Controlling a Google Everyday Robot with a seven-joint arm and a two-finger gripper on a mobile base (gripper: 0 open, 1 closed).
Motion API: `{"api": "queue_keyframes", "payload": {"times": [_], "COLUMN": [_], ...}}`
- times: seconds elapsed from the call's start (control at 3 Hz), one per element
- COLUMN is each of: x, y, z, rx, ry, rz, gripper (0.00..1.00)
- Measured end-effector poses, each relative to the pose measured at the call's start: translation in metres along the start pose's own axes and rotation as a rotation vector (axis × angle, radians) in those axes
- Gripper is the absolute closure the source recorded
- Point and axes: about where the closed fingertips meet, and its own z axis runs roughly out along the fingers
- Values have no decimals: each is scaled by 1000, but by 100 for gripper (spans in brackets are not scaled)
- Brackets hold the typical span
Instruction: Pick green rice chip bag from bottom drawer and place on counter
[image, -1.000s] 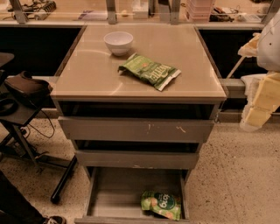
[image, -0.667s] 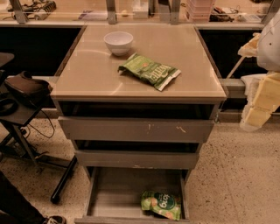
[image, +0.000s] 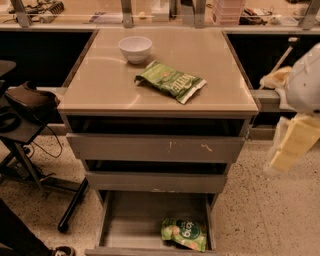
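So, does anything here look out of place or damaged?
Nothing is spilled. The top drawer front shows scratches. The green rice chip bag lies askew in the bottom drawer, at its front right. The gripper hangs right of the counter, far from the bag.

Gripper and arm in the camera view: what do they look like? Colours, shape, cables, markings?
The arm shows only as a smooth, rounded white shell at the right edge. Beneath it the gripper, to the right of the counter and higher than its top, is pale yellow and blocky. No cables, markings or labels can be made out.
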Motion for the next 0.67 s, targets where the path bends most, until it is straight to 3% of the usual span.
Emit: {"api": "queue_keyframes", "payload": {"times": [0.33, 0.67], "x": [-8, -29], "y": [39, 82], "z": [57, 136], "rx": [-47, -130], "ry": [-153, -312], "rz": [12, 64], "gripper": [0, 0]}}
